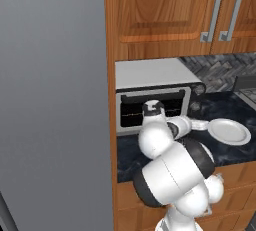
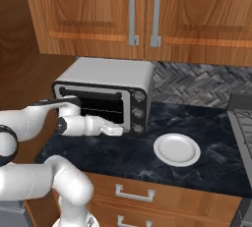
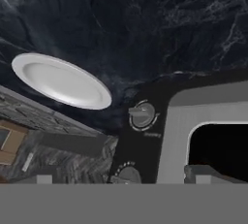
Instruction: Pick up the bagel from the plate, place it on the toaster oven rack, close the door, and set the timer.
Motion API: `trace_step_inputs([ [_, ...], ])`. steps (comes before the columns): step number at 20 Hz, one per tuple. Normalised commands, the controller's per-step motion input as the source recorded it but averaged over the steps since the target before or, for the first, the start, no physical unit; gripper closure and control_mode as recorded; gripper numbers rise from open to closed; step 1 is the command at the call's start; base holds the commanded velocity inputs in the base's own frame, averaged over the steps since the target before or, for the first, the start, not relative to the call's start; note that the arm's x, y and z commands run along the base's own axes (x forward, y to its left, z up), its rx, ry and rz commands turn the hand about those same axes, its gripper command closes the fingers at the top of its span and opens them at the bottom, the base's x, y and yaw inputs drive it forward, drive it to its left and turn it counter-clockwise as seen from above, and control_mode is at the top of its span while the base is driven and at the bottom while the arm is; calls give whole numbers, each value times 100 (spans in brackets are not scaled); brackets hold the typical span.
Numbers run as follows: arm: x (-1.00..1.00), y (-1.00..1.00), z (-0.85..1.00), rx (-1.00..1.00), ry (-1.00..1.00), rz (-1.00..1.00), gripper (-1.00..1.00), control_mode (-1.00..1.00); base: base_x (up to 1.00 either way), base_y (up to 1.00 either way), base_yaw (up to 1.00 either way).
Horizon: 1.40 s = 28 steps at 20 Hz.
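Plate (image 2: 176,149) empty right of toaster oven (image 2: 106,93), door (image 2: 98,104) shut; gripper (image 2: 118,130) by knobs (image 3: 142,115), jaws apart; timer left.

No legible text; markings by the toaster oven (image 3: 203,121) knobs (image 3: 142,115) blurred.

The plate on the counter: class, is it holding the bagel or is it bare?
Bare. The plate shows only plain white surface in both base views and the hand view; no bagel rests on it.
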Motion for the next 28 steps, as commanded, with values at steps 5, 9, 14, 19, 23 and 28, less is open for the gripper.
trace_step_inputs([
  [5, -37, -3, 100, 34, 22, 7, -100, -100, 0, 0, 0],
  [9, -3, 0, 100, 40, 22, 4, -100, -100, 0, 0, 0],
  [14, 0, 0, 100, 37, 18, 0, -100, -100, 0, 0, 0],
  [19, -2, 0, 100, 29, 19, 0, -100, -100, 0, 0, 0],
  [23, -22, 0, 100, 13, 24, 0, -100, -100, 0, 0, 0],
  [28, -8, 5, 100, 11, 34, 0, -100, -100, 0, 0, 0],
])
